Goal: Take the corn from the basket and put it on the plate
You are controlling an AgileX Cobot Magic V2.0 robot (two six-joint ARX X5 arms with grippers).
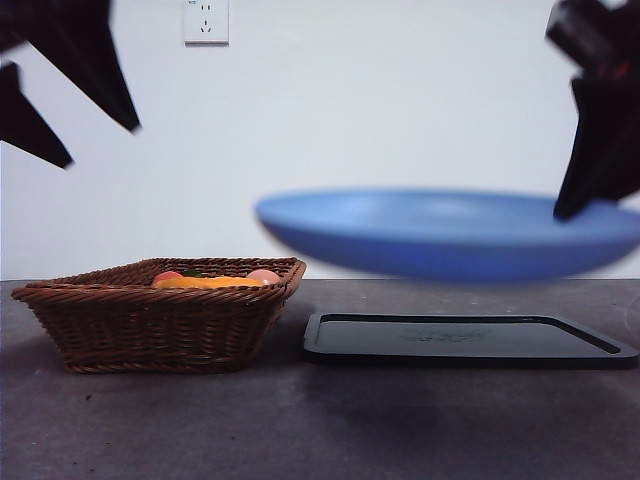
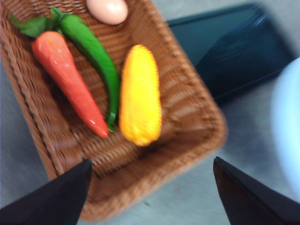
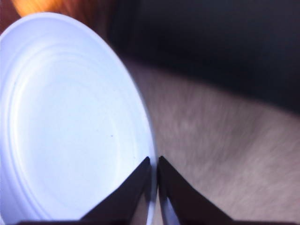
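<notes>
The yellow corn [image 2: 140,95] lies in the brown wicker basket [image 2: 197,112] beside a green pepper and a red pepper; from the front only a strip of the corn [image 1: 208,283] shows above the basket [image 1: 160,325] rim. My left gripper [image 2: 150,197] hovers open above the basket's near edge, holding nothing. The blue plate [image 1: 450,235] hangs level in the air above the black tray, blurred. My right gripper [image 3: 154,164] is shut on the plate's [image 3: 70,126] rim, seen from the front as the dark right gripper [image 1: 590,170] at the plate's right edge.
A flat black tray [image 1: 465,340] lies on the grey table right of the basket, under the plate. A peach-coloured round fruit [image 2: 108,9] also sits in the basket. A wall socket [image 1: 206,20] is on the back wall.
</notes>
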